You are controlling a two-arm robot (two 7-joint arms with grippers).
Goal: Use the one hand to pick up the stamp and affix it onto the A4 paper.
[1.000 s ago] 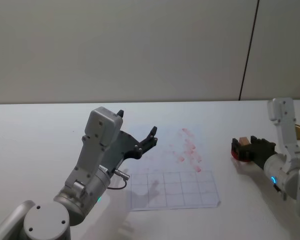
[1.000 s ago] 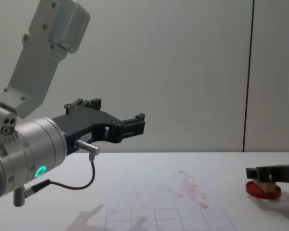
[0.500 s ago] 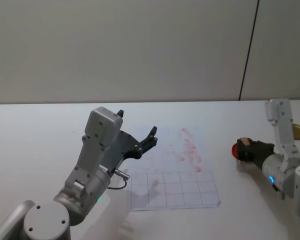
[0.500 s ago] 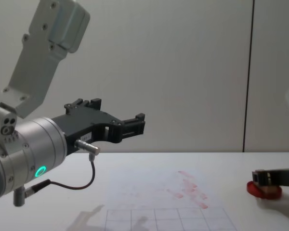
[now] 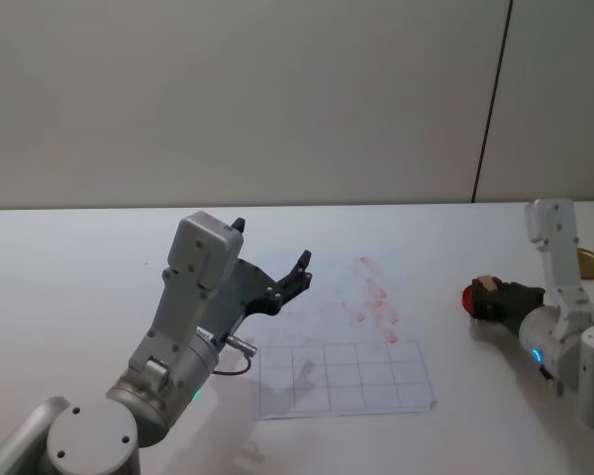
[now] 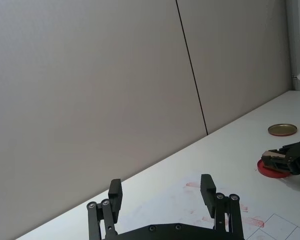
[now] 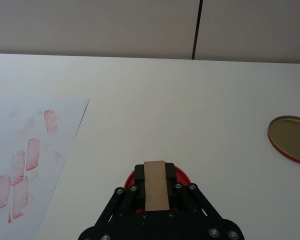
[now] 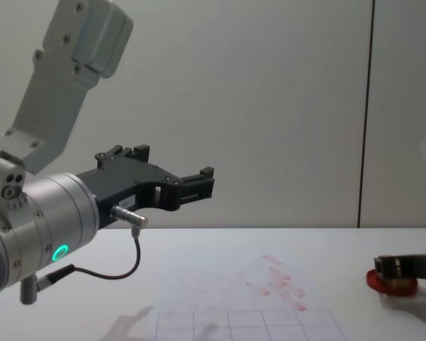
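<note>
One stamp (image 7: 154,185); one A4 paper (image 5: 327,341); one ink pad (image 6: 271,172); one lid (image 7: 291,138).

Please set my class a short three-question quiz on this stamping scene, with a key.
1. True or false: the right tool is shut on the stamp at the red ink pad.
2. Choose one. The left tool is:
A) open and raised in the air
B) shut on the stamp
C) resting on the ink pad
3. Short answer: what marks does the A4 paper carry?

Key: 1 true; 2 A; 3 red stamp prints and a faint grid of squares.
</note>
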